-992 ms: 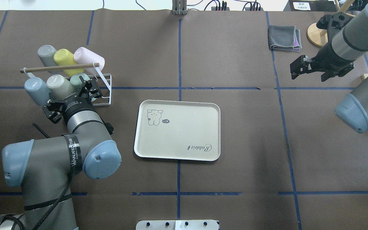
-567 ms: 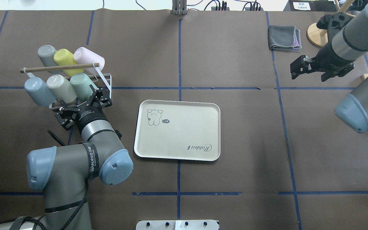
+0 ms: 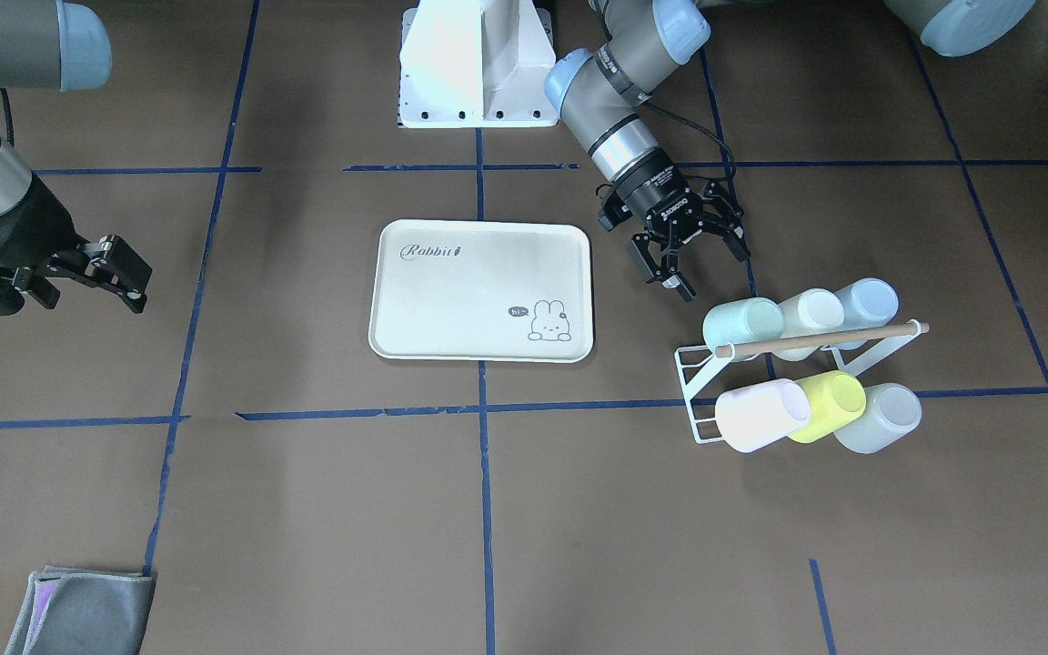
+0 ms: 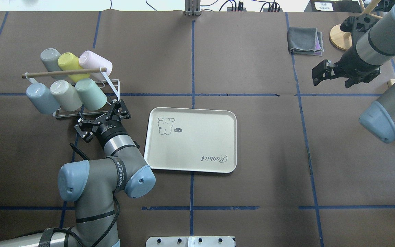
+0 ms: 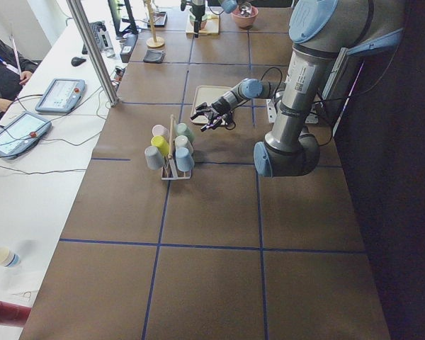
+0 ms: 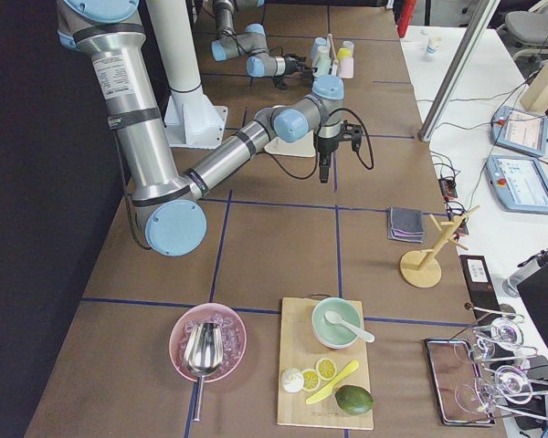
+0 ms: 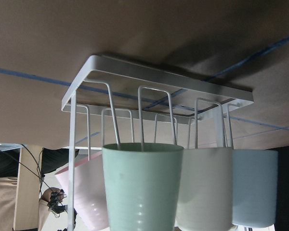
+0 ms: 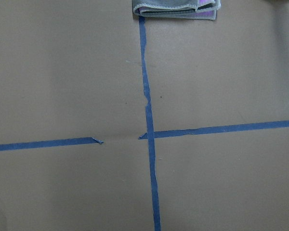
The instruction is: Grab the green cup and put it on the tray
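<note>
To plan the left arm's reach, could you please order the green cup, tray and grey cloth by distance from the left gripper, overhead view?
From the left gripper:
1. green cup, just beyond it
2. tray, to its right
3. grey cloth, far right corner

In the left wrist view the green cup (image 7: pixel 142 185) runs off the frame at 6 o'clock, its closed end unseen. The folded cloth (image 8: pixel 176 7) is clipped at 12 o'clock in the right wrist view.
</note>
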You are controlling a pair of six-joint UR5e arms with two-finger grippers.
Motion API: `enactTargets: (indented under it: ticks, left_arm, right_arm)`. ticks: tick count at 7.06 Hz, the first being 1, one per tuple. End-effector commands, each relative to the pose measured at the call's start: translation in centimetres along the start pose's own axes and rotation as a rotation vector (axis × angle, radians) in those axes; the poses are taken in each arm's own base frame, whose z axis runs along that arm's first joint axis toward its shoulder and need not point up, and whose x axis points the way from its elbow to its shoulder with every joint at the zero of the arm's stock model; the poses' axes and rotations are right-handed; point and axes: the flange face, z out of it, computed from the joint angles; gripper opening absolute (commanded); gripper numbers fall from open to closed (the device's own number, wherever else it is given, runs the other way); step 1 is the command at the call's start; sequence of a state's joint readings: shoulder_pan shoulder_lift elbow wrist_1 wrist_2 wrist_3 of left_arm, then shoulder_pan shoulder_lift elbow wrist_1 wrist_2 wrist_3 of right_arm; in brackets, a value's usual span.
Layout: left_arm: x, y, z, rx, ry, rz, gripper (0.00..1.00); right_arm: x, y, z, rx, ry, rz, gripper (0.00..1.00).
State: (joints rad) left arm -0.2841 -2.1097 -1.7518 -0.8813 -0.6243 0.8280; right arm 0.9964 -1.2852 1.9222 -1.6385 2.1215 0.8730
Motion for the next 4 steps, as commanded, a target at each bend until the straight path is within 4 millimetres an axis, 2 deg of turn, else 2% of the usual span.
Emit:
enactTargets:
  ticks: [1,4]
  left_arm:
    - [-0.6,-1.2,2.1,-0.040,-0.011,-0.015,0.98]
    - [-0.8,0.3,4.2,-0.066,0.013,-0.029,0.98]
  right_arm:
    - [0.0,0.0,0.0,-0.001,0.000,0.001,1.00]
    - [0.0,0.0,0.0,-0.001,0.000,0.001,1.00]
